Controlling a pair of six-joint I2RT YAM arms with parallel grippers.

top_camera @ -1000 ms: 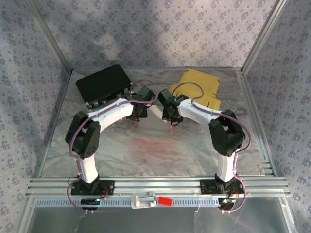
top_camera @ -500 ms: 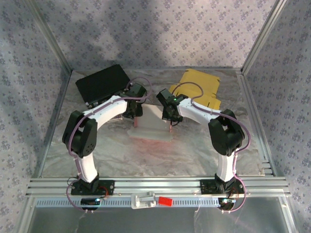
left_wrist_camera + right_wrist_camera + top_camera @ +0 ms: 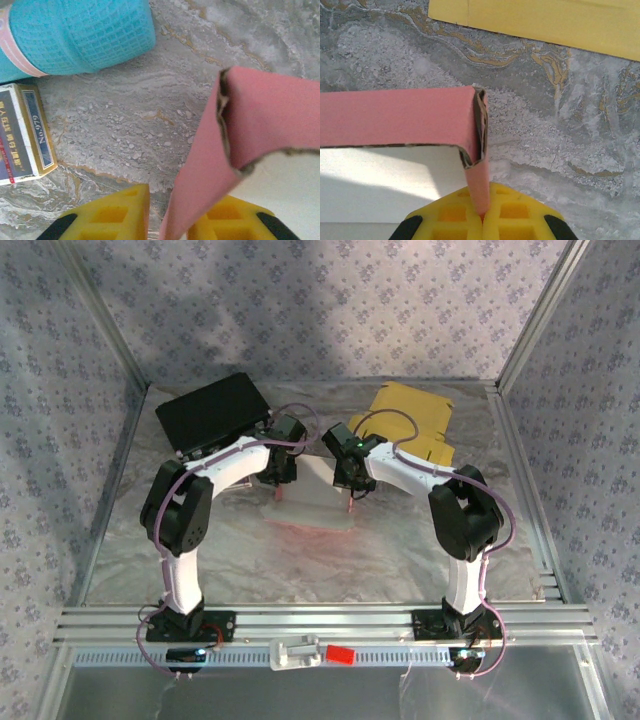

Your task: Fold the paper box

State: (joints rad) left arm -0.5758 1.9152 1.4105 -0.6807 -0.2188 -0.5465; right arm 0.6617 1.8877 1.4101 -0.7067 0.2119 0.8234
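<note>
Pink paper box [image 3: 312, 502], part-folded, sits mid-worktop [image 3: 400, 560] with a hand at each end.
Right hand [image 3: 482, 214]: yellow pads are pressed together on a thin pink flap at the box corner. The flap stands upright, and the box's white inner face shows to its left. Left hand [image 3: 167, 210]: narrow, one pad on each side of an upright pink wall with a ragged edge. A sliver of worktop shows between one pad and the wall, so it is not clamped. Top view: black case [image 3: 212, 412] at far left and yellow card sheet [image 3: 410, 420] at far right, both apart from the box. Left wrist view: teal mesh roll [image 3: 75, 35] just beside a small carton [image 3: 25, 132] marked "No.979".
</note>
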